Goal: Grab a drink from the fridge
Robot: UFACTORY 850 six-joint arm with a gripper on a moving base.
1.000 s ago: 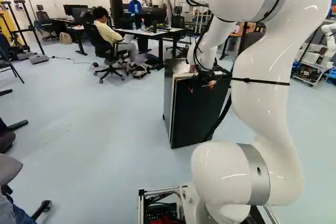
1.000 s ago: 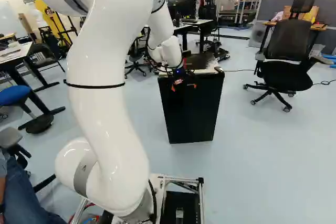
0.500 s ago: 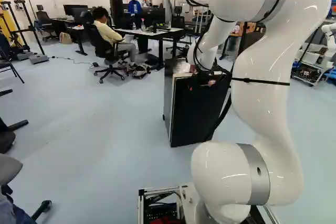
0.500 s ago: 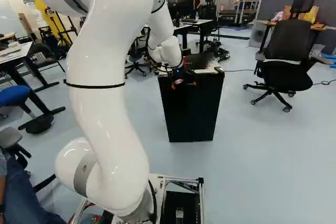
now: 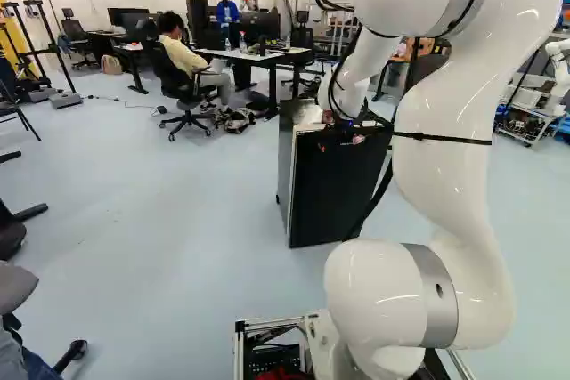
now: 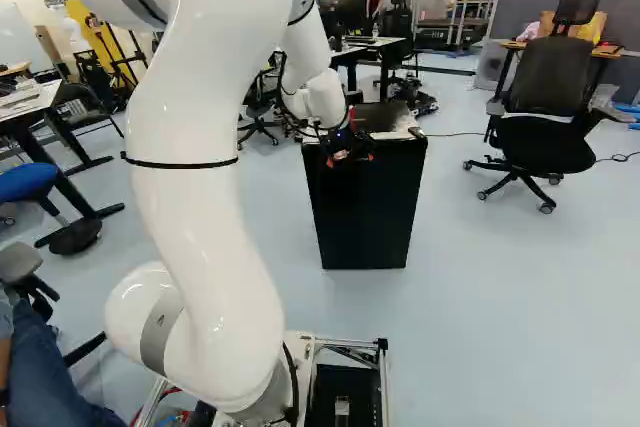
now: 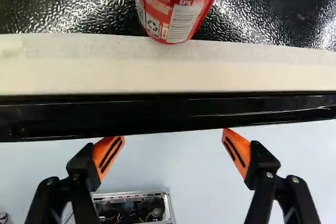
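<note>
- We see the red aluminium drink can (image 7: 176, 1) on the pebbled black top of the fridge, a black box-shaped cabinet (image 6: 365, 212), just beside the fridge's front edge.
- White print and a pale barcode panel (image 7: 185, 20) face us on the can.
- The wrist view cuts off the can's upper part; in both base views we cannot make the can out.
- The fridge's dark front hides the inside from us.
- Along the fridge's front edge we see a cream-coloured flat strip (image 7: 220, 66), then a glossy black rim (image 7: 157, 114).
- Our black two-fingered gripper (image 6: 350, 161) is at the fridge's upper front; its orange pads (image 7: 108, 156) are spread wide, the can ahead of them, beyond the rim.
- Right of the fridge in the right base view, we see a black mesh-backed office chair (image 6: 546, 77).
</note>
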